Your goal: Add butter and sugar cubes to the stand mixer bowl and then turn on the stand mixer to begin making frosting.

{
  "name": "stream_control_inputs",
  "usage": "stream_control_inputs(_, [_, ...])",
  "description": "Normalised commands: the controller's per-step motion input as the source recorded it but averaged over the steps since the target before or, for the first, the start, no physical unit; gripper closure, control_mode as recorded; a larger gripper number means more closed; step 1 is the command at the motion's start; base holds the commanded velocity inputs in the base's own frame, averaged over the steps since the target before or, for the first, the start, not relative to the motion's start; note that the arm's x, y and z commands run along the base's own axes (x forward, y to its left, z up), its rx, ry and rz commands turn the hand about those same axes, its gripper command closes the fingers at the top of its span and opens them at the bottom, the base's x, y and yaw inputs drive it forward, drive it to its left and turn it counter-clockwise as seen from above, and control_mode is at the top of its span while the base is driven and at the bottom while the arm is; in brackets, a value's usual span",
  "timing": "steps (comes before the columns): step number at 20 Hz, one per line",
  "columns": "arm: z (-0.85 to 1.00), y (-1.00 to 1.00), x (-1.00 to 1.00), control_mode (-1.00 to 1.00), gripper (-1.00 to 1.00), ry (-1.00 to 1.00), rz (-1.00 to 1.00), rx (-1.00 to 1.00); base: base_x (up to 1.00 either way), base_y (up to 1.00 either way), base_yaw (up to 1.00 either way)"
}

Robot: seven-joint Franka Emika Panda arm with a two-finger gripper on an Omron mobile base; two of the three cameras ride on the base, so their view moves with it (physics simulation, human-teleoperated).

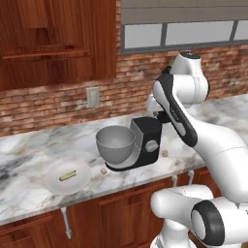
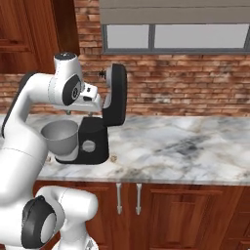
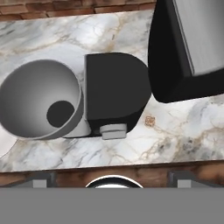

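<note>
The marble counter (image 1: 29,145) carries the stand mixer (image 1: 147,140) near its front edge, the stand mixer bowl (image 1: 115,145) to its left, the white plate (image 1: 53,181) with the butter (image 1: 68,175) farther left, one sugar cube (image 3: 149,121) right of the mixer, open counter beyond, gripper fingers wide apart above.

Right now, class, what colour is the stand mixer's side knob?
Grey, on the black stand mixer; the side knob shows best in the left base view.

the stand mixer bowl (image 3: 39,100) gapes open from above, nothing over its mouth, while the stand mixer (image 1: 147,143) blocks its right side. bare marble counter (image 2: 195,141) spreads to the mixer's right. left of the bowl, the plate (image 1: 68,177) takes up the front counter strip.
</note>
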Motion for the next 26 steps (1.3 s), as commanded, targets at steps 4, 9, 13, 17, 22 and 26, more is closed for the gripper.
stream_control_inputs(4, [0.0,0.0,0.0,1.0,-1.0,0.0,0.0,0.0,-0.13,0.37,-0.18])
stream_control_inputs(9, [0.0,0.0,0.0,1.0,-1.0,0.0,0.0,0.0,-0.11,0.44,-0.16])
stream_control_inputs(13, [0.0,0.0,0.0,1.0,-1.0,0.0,0.0,0.0,-0.15,0.43,-0.16])
stream_control_inputs(17, [0.0,0.0,0.0,1.0,-1.0,0.0,0.0,0.0,-0.01,0.36,-0.16])
stream_control_inputs(22, [0.0,0.0,0.0,1.0,-1.0,0.0,0.0,0.0,0.0,0.33,-0.12])
stream_control_inputs(26, [0.0,0.0,0.0,1.0,-1.0,0.0,0.0,0.0,0.0,0.24,-0.11])
